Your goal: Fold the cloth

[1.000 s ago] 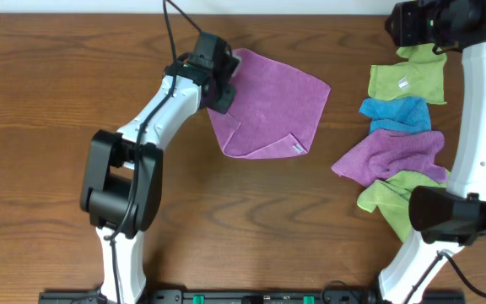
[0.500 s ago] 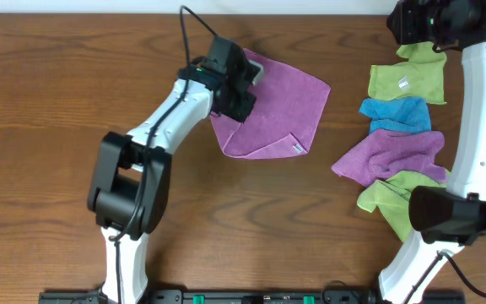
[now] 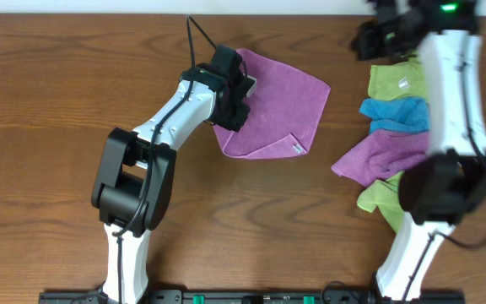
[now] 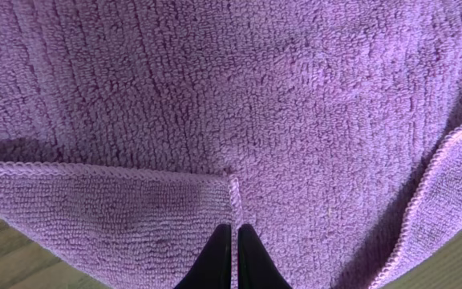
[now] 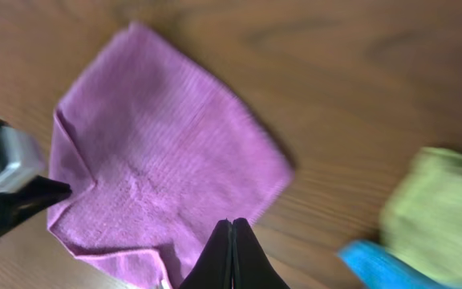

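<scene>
The purple cloth point(image 3: 281, 97) lies flat on the wooden table, its lower left part folded over, with a white tag point(image 3: 296, 148) at the bottom corner. My left gripper point(image 3: 233, 105) sits on the cloth's left side. In the left wrist view its fingers point(image 4: 233, 231) are shut, with a hem of the cloth point(image 4: 255, 96) running between the tips. My right gripper point(image 3: 361, 40) is shut and empty, up in the air to the right of the cloth. The right wrist view shows its tips point(image 5: 233, 226) over the cloth's point(image 5: 175, 152) near edge.
A pile of cloths lies at the right: lime-green point(image 3: 403, 80), blue point(image 3: 395, 114), a bunched purple one point(image 3: 391, 156) and another lime-green one point(image 3: 386, 198). The green point(image 5: 439, 209) and blue point(image 5: 375, 263) cloths show in the right wrist view.
My right arm has swung left from the far right corner toward the cloth. My left gripper shifted slightly over the cloth.
</scene>
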You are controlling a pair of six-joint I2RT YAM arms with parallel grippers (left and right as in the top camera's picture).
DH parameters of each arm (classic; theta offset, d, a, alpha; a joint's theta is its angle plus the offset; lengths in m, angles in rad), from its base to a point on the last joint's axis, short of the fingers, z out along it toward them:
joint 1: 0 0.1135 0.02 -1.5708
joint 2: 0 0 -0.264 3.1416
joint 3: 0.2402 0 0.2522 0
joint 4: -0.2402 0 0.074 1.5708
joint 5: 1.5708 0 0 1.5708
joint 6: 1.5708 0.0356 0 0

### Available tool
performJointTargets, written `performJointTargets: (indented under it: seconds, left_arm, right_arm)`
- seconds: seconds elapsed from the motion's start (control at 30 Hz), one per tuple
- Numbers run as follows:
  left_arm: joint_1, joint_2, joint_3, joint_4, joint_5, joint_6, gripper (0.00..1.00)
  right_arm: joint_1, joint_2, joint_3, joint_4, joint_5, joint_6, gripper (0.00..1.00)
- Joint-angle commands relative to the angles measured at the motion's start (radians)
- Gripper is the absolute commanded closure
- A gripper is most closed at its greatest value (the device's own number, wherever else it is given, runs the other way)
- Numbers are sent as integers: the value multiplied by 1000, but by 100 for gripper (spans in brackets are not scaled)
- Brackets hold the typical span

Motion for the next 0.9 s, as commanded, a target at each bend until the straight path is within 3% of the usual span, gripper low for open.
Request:
performJointTargets:
  seconds: [0.0,0.23,0.87]
  left_arm:
    - [-2,6,11,5,-22,0,94]
    - [-2,20,11,47,-22,-1,94]
    - [-3,70,11,96,-20,-8,94]
  right_arm:
    - [66,54,-41,23,-59,-30,99]
    - [127,182,-48,53,-122,-48,99]
    - [133,315,-57,69,-133,-63,99]
